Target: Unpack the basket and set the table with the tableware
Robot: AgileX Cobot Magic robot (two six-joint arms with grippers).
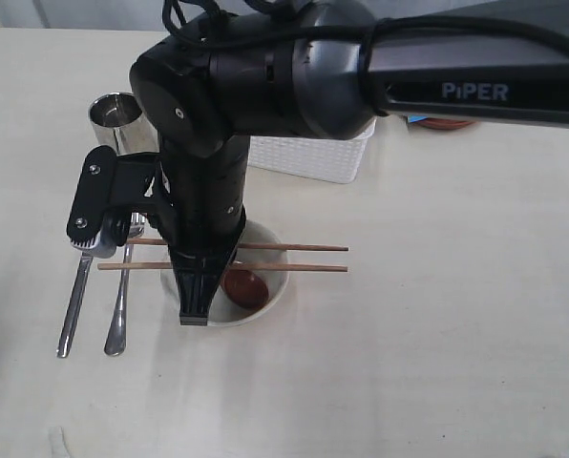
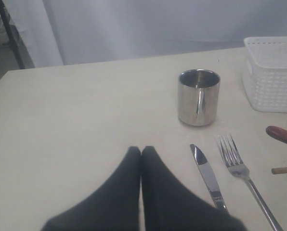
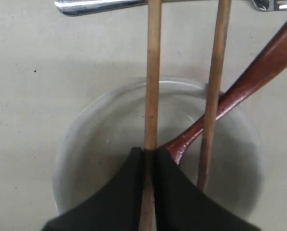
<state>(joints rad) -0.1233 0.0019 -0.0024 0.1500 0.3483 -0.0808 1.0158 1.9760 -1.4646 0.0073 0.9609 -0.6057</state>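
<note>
Two thin wooden chopsticks (image 1: 294, 247) lay side by side across the rim of the off-white round bowl (image 1: 275, 282), which stood on the pale cream table (image 1: 437, 334). A reddish-brown wooden spoon (image 3: 240, 86) rested with its scoop inside the bowl and its handle leaning out over the rim. The right pincer (image 3: 150, 151) pointed down over the bowl, its fingers pinching one chopstick (image 3: 152, 72). Just beside the bowl, a steel knife (image 2: 208, 178) and a steel fork (image 2: 237, 161) lay parallel on the table. A shiny steel cup (image 2: 198, 96) stood upright beyond them. Near the cup sat the white perforated plastic basket (image 2: 273, 72). The left pincer (image 2: 141, 150) hung over bare table near the knife, fingers pressed together on nothing.
</note>
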